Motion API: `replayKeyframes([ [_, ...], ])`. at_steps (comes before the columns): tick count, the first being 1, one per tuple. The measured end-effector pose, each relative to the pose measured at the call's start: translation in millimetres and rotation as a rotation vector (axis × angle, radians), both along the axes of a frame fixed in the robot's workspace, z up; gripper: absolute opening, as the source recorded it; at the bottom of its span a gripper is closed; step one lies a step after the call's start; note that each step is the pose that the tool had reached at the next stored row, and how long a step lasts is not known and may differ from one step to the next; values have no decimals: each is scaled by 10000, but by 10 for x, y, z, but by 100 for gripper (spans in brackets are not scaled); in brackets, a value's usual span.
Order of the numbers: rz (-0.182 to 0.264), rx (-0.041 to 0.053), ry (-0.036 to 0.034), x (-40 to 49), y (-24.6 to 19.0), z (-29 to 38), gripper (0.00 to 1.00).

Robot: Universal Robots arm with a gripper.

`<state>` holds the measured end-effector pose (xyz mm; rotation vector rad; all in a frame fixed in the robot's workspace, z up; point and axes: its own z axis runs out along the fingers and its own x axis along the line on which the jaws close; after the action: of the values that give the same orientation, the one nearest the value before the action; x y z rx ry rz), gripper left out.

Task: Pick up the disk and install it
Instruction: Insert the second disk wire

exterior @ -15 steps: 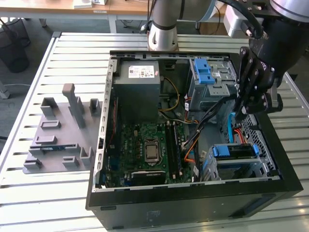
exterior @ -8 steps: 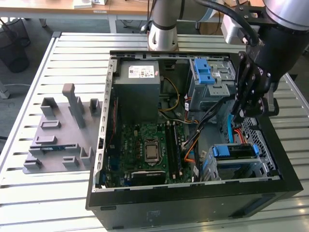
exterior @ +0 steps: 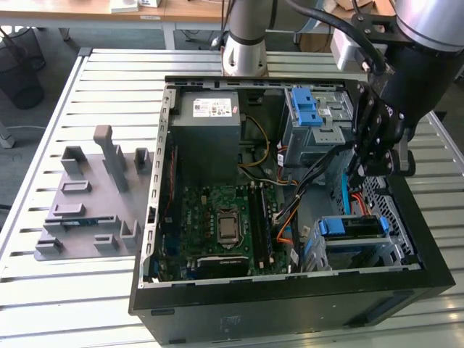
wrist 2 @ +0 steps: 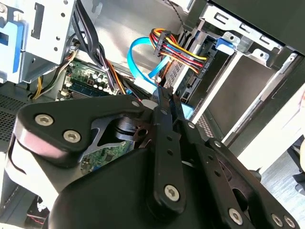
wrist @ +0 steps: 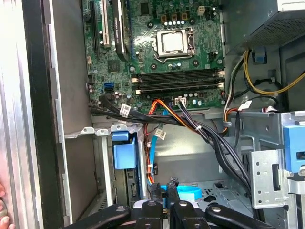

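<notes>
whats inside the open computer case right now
Inside the computer case: a green motherboard, a grey power supply box, bundled cables and a blue-framed disk seated in the drive cage. The gripper reaches in, covering the bay floor beneath it.

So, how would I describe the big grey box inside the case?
Find the open black computer case on the slatted table. Between the green motherboard and the arm's base sits the grey box; unlike the drive cage beside it, it has no blue parts.

One open computer case [exterior: 290, 297], one motherboard [exterior: 217, 225], one grey power supply box [exterior: 206, 134], two blue-framed drive bays [exterior: 353, 228], one grey fixture tray [exterior: 87, 206], one gripper [exterior: 370, 156].
</notes>
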<state>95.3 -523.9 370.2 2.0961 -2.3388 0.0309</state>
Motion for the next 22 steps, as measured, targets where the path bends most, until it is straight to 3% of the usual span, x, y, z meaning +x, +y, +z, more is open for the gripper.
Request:
replayKeyframes([
  [4, 0, 84, 0, 1, -8, -11, 16],
  [8, 1, 187, 0, 1, -69, -43, 16],
  [17, 0, 190, 0, 1, -86, -59, 16],
  [22, 0, 189, 0, 1, -132, -100, 16],
])
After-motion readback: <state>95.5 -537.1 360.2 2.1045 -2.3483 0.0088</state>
